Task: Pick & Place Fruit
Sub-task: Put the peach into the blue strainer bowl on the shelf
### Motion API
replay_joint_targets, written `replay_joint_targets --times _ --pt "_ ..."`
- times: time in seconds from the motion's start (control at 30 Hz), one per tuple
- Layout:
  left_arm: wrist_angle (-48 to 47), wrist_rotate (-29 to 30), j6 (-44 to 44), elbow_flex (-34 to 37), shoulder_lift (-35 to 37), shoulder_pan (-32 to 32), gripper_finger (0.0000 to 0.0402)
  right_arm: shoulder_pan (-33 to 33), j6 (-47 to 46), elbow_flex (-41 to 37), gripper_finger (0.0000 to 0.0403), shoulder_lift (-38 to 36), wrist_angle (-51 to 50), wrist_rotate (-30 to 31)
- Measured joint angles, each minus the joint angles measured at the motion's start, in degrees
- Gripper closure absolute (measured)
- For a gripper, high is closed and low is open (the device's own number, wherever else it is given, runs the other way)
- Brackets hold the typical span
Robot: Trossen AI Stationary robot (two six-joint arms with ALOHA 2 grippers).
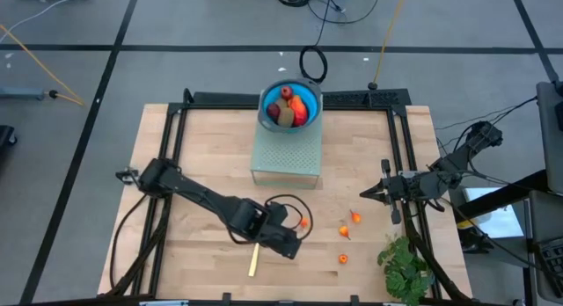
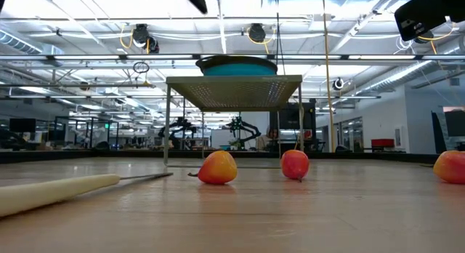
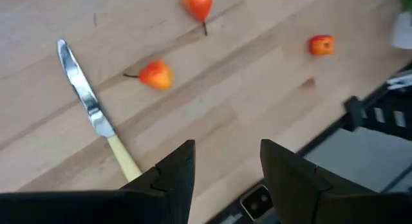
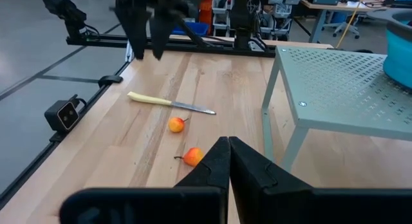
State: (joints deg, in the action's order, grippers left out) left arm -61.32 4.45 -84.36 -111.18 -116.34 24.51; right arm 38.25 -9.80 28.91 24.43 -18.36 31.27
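Note:
A blue bowl (image 1: 290, 102) holding a red-orange oblong, an olive-brown oval and dark red pieces stands on a pale green perforated stand (image 1: 285, 155). Several tiny orange fruits lie on the wooden table: one (image 1: 303, 222) beside my left gripper, others (image 1: 356, 216), (image 1: 344, 229), (image 1: 343, 258) to its right. My left gripper (image 1: 295, 247) hovers above the table, open and empty (image 3: 222, 166), with orange fruits (image 3: 156, 74), (image 3: 320, 45) ahead of it. My right gripper (image 1: 369, 193) is shut and empty (image 4: 228, 156) near the right edge.
A pale-handled knife (image 1: 252, 258) lies on the table near the front edge, beside my left gripper; it also shows in the left wrist view (image 3: 90, 108). A leafy green bunch (image 1: 405, 266) lies at the front right. A black frame (image 1: 400, 130) borders the table.

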Motion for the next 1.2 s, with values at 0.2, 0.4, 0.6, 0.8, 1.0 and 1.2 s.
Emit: replay_joint_targets --times 0.2,0.4,0.6,0.8,1.0,1.2 --pt "-0.1 0.0 4.3 0.0 -3.4 -0.1 0.0229 0.0 0.0 0.0 0.0403 0.0 -0.3 0.0" --pt "-0.1 3.2 14.5 0.0 -5.0 -0.2 0.0229 0.0 0.0 0.0 0.0403 0.0 -0.5 0.0" --pt "-1.3 6.6 23.8 0.1 -5.2 -0.4 0.0219 0.0 0.0 0.0 0.0403 0.0 -1.3 0.0" --pt "-1.9 8.1 34.0 0.3 -5.2 -0.5 0.0156 0.0 0.0 0.0 0.0403 0.0 -1.8 0.0" --pt "-1.3 8.1 45.1 4.1 -5.1 -0.2 0.009 0.0 0.0 0.0 0.0403 0.0 -1.9 0.0" --pt "3.5 8.0 56.1 11.4 -5.2 0.4 0.006 0.0 1.4 0.0 0.0403 0.0 -1.9 0.0"
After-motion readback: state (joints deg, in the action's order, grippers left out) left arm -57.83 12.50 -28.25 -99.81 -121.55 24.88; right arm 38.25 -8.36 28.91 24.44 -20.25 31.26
